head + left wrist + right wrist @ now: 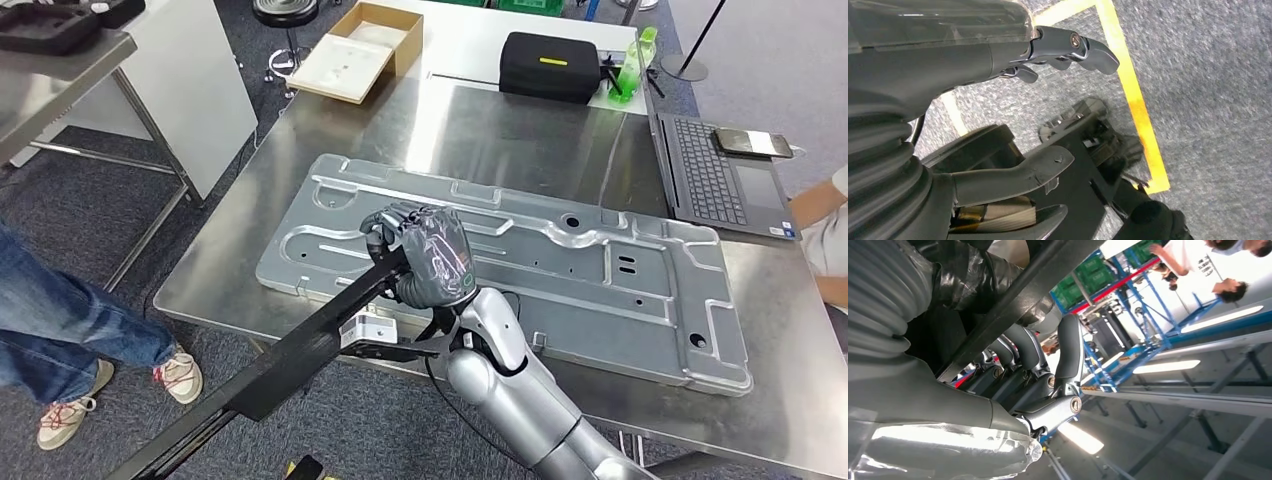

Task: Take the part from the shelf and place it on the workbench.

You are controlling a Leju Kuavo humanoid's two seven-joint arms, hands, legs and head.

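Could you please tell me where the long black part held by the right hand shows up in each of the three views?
Head view: the black part runs from lower left up to the right hand, above the workbench.
Left wrist view: not identifiable.
Right wrist view: a dark bar crossing diagonally under the curled fingers.
Shared landmark: the right hand.

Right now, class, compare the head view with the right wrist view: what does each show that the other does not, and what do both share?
Head view alone: the steel workbench, the large grey metal panel lying on it, a laptop, a black case and a cardboard box. Right wrist view alone: ceiling lights. Both: the right robot hand gripping the long black bar.
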